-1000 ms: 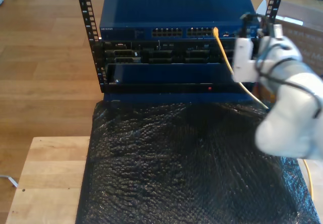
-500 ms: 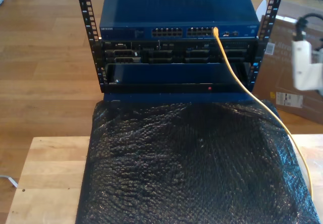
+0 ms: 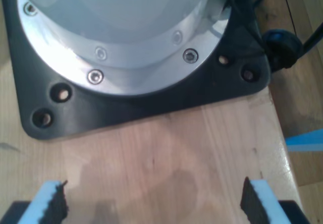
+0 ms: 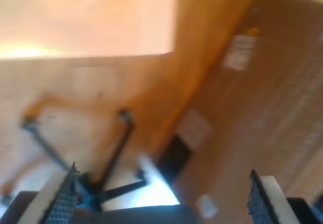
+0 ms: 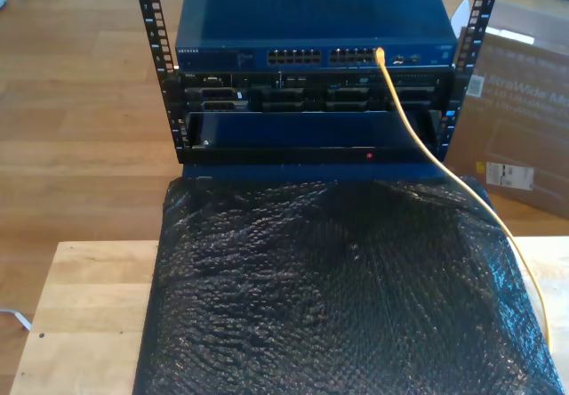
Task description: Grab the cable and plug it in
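The long thin yellow network cable (image 5: pixel 418 137) is found with its tip seated in a port at the exterior view's right end of the port row on the blue rack-mounted network switch (image 5: pixel 311 21), which sits at the top of a black perforated-rail equipment rack (image 5: pixel 158 48). From that port the cable hangs down and towards the exterior view's right, crossing the front of the rack and running along the edge of the crinkled black plastic sheet (image 5: pixel 338 297) draped over the pale wooden table (image 5: pixel 80 315); the slack is judged to keep strain off the plug. The plugging is judged complete from how the cable lies, though the latch itself is too small to confirm. My first gripper (image 3: pixel 151 204) is seen with jaws spread wide and nothing between its dark ribbed pads (image 3: pixel 56 204), held above bare wood beside a black base plate with a silver flange (image 3: pixel 121 47), evidently a parked position. My second gripper (image 4: pixel 161 201) is likewise wide open and empty, directed at a blurred wooden floor and a brown cardboard box (image 4: pixel 262 82).
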Motion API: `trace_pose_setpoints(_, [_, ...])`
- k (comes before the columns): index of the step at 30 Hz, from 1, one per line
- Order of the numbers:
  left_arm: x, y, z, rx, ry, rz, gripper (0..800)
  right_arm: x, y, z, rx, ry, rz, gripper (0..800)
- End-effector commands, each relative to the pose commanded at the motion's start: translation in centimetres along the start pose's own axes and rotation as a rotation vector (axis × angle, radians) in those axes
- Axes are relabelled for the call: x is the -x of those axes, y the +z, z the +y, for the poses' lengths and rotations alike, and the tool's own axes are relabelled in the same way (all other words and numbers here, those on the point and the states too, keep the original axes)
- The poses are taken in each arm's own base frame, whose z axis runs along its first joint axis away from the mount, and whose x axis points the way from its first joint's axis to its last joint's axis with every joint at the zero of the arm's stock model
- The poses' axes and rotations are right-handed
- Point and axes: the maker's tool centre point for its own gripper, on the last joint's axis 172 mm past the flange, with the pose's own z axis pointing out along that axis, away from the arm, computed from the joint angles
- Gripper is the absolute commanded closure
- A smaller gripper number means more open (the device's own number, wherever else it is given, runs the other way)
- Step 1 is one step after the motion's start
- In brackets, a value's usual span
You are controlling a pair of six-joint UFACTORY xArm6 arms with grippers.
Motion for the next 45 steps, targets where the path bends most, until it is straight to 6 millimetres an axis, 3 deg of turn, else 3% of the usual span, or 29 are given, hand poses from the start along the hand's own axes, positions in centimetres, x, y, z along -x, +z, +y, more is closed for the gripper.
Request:
trace_pose_setpoints(9, [0.0, 0.0, 0.0, 0.000, 0.000, -0.002, 0, 2.7, -0.6, -9.5, -0.120, -0.021, -0.001, 2])
trace_pose_setpoints(19, [0.0, 0.0, 0.0, 0.000, 0.000, 0.000, 0, 2.2, -0.2, -19.9, -0.279, -0.073, 0.141, 1])
trace_pose_setpoints(27, [-0.1, 0.1, 0.0, -0.001, -0.001, 0.002, 0, 2.2, -0.1, -24.8, -0.301, -0.095, 0.160, 1])
trace_pose_setpoints(37, [0.0, 0.0, 0.0, 0.000, 0.000, 0.000, 0, -1.4, 1.6, -31.8, -0.329, -0.074, 0.253, 1])
trace_pose_setpoints(45, [0.0, 0.0, 0.0, 0.000, 0.000, -0.002, 0, -4.2, 2.9, -34.1, -0.323, -0.088, 0.338, 1])
